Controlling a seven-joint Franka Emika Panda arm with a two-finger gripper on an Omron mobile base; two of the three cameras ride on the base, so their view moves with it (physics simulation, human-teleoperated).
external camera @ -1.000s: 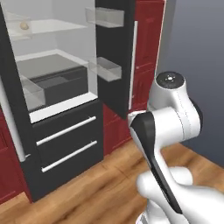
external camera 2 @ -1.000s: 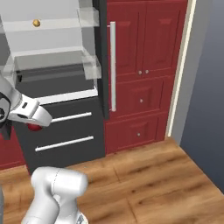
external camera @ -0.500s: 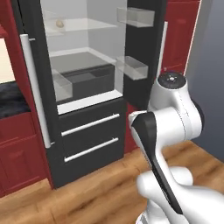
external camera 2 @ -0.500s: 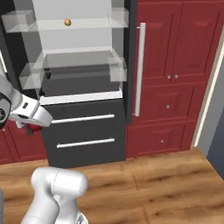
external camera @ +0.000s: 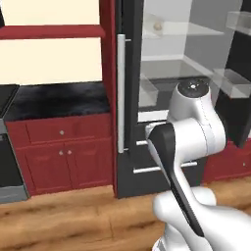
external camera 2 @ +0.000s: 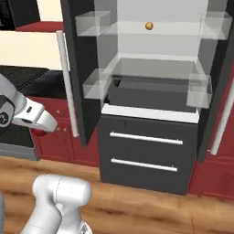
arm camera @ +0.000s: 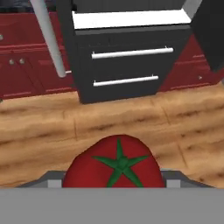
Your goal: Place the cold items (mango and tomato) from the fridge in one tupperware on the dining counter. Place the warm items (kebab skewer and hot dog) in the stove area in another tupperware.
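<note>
A red tomato (arm camera: 114, 162) with a green star-shaped stem sits low in the hand view, and my gripper (arm camera: 113, 178) is shut on it above the wooden floor. In the right base view the gripper (external camera 2: 42, 124) hangs at the left, in front of the red cabinets, with a bit of the tomato (external camera 2: 39, 133) showing under the hand. The small orange mango (external camera 2: 149, 26) lies on the upper shelf of the open fridge, and appears as the mango (external camera: 158, 27) in the left base view. The kebab skewer, hot dog and tupperware are out of view.
The black fridge (external camera 2: 146, 151) stands open, its doors (external camera 2: 75, 68) swung out with clear bins and two drawers below. Red cabinets (external camera: 63, 157) under a dark counter (external camera: 56, 100) run to its left. A stove edge (external camera: 6, 166) shows at the far left. Wooden floor lies in front.
The whole picture has shifted: the camera has moved, so the fridge now lies further right and the counter and stove edge have come into view. The gripper still holds the tomato.
</note>
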